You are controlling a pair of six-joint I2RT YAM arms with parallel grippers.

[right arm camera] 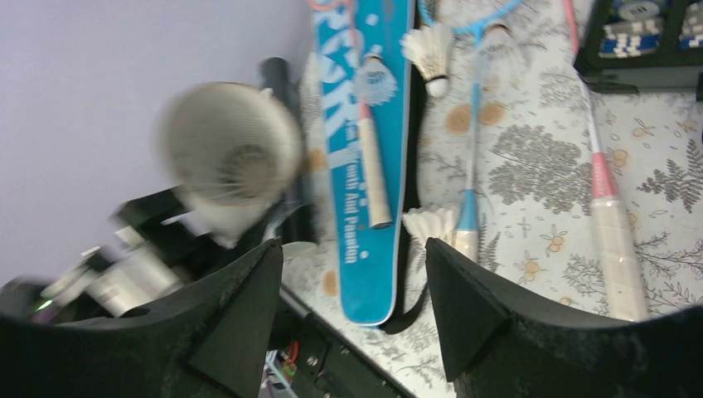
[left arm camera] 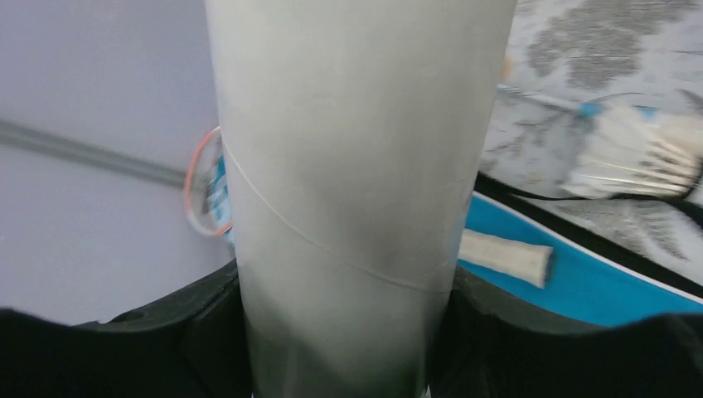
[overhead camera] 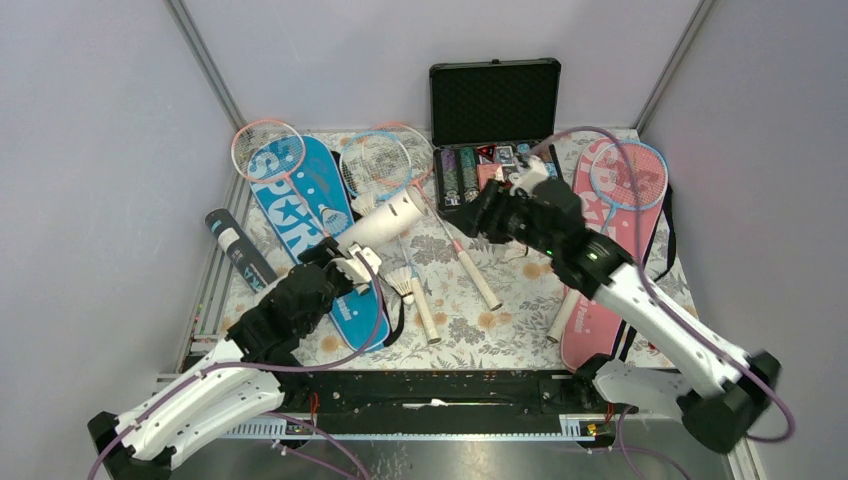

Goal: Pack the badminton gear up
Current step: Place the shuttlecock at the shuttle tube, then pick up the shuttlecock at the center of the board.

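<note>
**Item 1.** White tube (overhead camera: 388,218): the left claw (overhead camera: 352,258) is clamping it near one end, with a finger (left arm camera: 207,332) pressing on each side. The tube is slanting away from the arm, beside the blue "SPORT" cover (overhead camera: 300,200).

**Item 2.** Right claw (right arm camera: 352,253): its fingers are standing apart with nothing between them. It is hovering in front of the open black chip case (overhead camera: 495,100).

**Item 3.** Blue cover: it is lying flat on the left half of the flowered desk (overhead camera: 500,320).

**Item 4.** Pink "SPORT" cover (overhead camera: 598,305): it is lying along the right side of the desk. A light-blue racket (overhead camera: 628,173) is resting on its far end.

**Item 5.** Pink racket (overhead camera: 268,150): its head is lying at the far left corner, overlapping the tip of the blue cover.

**Item 6.** Two more rackets: they are lying crossed at mid-desk, and one pale grip (overhead camera: 478,282) is pointing toward the arms.

**Item 7.** Shuttlecock (overhead camera: 402,283): it is sitting on the desk just right of the blue cover.

**Item 8.** Dark tube (overhead camera: 238,248): it is lying along the left edge, well apart from both claws.
</note>
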